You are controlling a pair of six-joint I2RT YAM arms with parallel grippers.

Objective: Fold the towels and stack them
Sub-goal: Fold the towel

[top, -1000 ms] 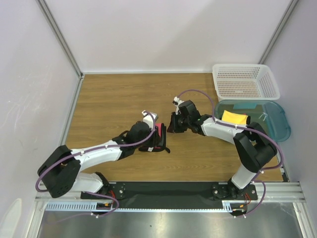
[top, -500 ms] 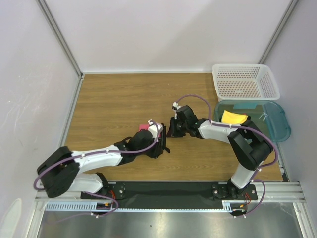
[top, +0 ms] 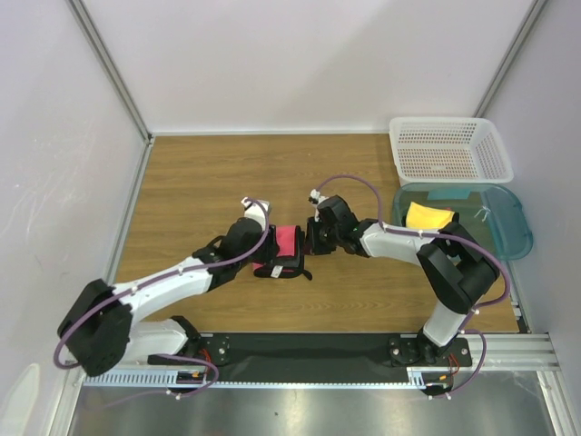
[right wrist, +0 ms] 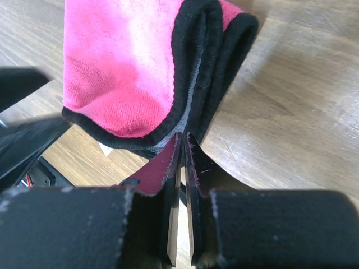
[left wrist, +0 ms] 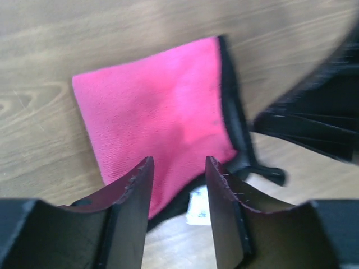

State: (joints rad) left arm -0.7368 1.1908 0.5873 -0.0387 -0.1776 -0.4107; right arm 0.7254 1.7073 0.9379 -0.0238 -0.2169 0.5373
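Pink towel (top: 287, 245) sits folded mid-surface (top: 200, 182) between the arms. Looks like the right fingers (right wrist: 162, 168) are shut on nothing, just by its black hem. The left fingers (left wrist: 134, 190) are part open above it, holding nothing. Risk: right arm catches the hem, drags the layers, fold opens.
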